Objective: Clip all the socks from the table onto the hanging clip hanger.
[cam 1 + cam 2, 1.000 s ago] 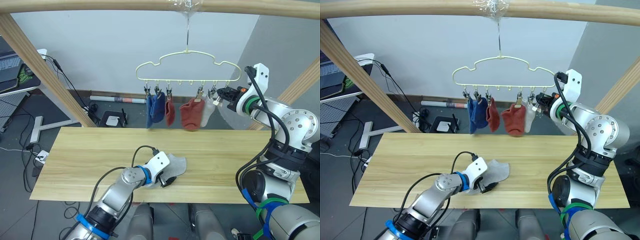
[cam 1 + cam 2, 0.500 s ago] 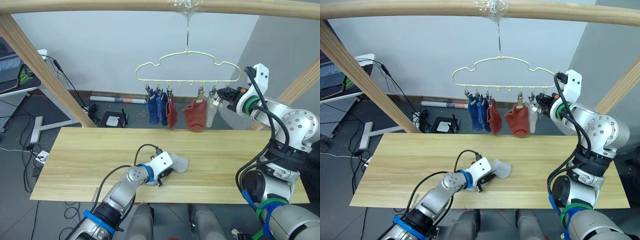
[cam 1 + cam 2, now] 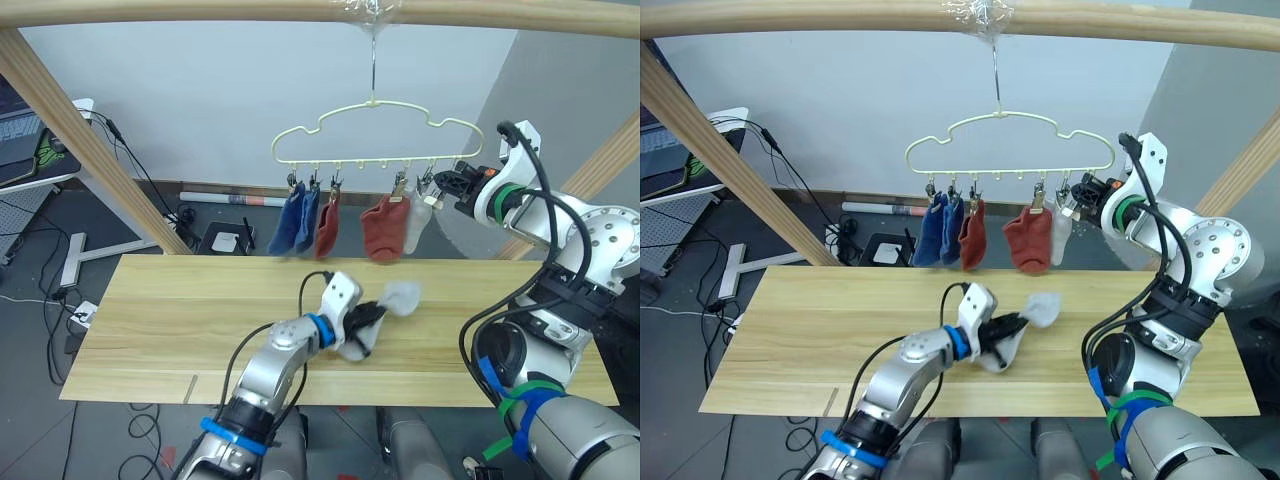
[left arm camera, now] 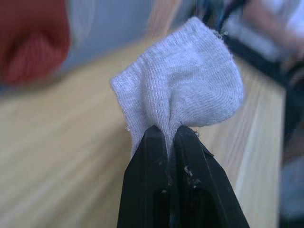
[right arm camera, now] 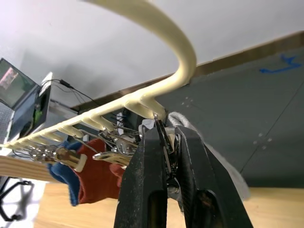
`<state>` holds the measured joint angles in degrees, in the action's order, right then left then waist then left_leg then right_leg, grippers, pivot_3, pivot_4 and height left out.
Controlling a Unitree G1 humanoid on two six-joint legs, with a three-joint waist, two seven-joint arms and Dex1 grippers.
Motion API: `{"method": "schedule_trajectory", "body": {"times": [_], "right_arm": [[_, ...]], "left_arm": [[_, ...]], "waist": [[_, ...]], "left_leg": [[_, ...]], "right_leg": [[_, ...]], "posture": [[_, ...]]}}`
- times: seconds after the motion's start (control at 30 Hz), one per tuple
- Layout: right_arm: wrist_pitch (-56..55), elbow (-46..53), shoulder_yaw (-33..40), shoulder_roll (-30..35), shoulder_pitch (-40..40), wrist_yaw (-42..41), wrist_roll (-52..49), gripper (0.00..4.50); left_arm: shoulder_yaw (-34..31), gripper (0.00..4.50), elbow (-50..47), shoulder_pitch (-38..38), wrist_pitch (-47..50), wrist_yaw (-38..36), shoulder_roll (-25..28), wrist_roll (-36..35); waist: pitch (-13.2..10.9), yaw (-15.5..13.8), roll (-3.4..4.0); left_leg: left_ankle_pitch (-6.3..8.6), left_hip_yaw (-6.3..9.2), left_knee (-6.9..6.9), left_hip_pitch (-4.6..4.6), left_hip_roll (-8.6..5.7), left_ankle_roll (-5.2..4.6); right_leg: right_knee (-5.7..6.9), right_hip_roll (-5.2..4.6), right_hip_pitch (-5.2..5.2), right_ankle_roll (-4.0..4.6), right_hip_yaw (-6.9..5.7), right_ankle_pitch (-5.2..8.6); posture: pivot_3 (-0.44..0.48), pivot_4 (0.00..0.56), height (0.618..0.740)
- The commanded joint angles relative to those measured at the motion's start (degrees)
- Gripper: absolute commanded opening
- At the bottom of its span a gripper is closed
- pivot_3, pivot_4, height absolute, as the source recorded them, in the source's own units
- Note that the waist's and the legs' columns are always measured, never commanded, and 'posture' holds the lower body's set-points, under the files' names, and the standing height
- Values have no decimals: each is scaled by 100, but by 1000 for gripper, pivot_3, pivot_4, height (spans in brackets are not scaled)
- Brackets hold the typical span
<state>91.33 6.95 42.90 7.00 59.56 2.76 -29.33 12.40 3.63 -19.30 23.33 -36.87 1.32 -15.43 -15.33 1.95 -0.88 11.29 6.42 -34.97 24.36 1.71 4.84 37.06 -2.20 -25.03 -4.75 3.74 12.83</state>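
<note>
A light grey sock (image 3: 390,303) hangs bunched a little above the table (image 3: 150,310), and my left gripper (image 3: 372,314) is shut on it. The left wrist view shows the black fingers (image 4: 152,156) pinching the sock's (image 4: 183,92) fabric. The pale-yellow clip hanger (image 3: 375,125) hangs from the beam. Two blue socks (image 3: 293,222), two rust red socks (image 3: 382,228) and a grey sock (image 3: 415,225) are clipped along it. My right gripper (image 3: 450,185) is shut on the rightmost metal clip (image 5: 161,127) at the hanger's end.
A round wooden beam (image 3: 200,10) crosses overhead, carried by slanted wooden posts at the left (image 3: 80,130) and right (image 3: 600,170). Beyond the table's far edge the floor holds cables and a small box (image 3: 226,240). A desk with a laptop (image 3: 20,135) stands far left.
My left gripper shut on the grey sock and lifted it off the table, up and to the right. The hung socks swayed. The right gripper stayed at the end clip.
</note>
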Motion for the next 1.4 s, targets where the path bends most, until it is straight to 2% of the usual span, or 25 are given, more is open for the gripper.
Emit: {"method": "schedule_trajectory", "body": {"times": [0.03, 0.2, 0.37, 0.67, 0.87, 1.4], "right_arm": [[116, 14, 282, 41, 62, 210, 200, 25], [117, 78, 269, -31, 26, 366, 54, 25], [117, 159, 151, -34, -53, 437, -81, 25], [117, 332, 55, -144, -199, 668, -414, 25], [117, 389, 76, -185, -236, 865, -638, 25], [117, 433, -35, -29, -409, 1132, -1142, 25]], "left_arm": [[-188, 14, -225, -67, 238, 166, -152, -277], [-777, 14, 11, -586, 826, 752, -851, -882], [-1095, 14, 86, -847, 1052, 1050, -1069, -1230], [-983, 14, 223, -1149, 1319, 958, -1128, -1415], [-810, 14, 148, -1072, 1401, 873, -1077, -1397], [-1015, 14, 205, -1329, 1402, 918, -1132, -1552]], "waist": [[0, 8, 0], [0, -15, 0], [0, 6, 0], [0, 2, 0], [0, 9, 0], [0, 12, 0]], "left_leg": [[0, 0, 1, -1, 0, 0], [0, 1, -6, 7, -3, 0], [0, 1, -5, 6, -3, 0], [0, 1, -5, 8, -4, 0], [0, 1, -4, 8, -4, 0], [0, 1, -4, 8, -4, 0]], "right_leg": [[0, 1, 1, 0, 0, 0], [-5, -1, 1, -8, -1, 1], [-4, 0, -1, -7, -1, 0], [-6, 0, -1, -8, -1, 0], [-7, 0, -2, -5, 0, -2], [-7, 0, -2, -7, 0, 0]], "posture": [[-50, 263, 740], [-46, 260, 740], [-48, 255, 740], [-54, 251, 740], [-60, 251, 740], [-61, 246, 740]]}}
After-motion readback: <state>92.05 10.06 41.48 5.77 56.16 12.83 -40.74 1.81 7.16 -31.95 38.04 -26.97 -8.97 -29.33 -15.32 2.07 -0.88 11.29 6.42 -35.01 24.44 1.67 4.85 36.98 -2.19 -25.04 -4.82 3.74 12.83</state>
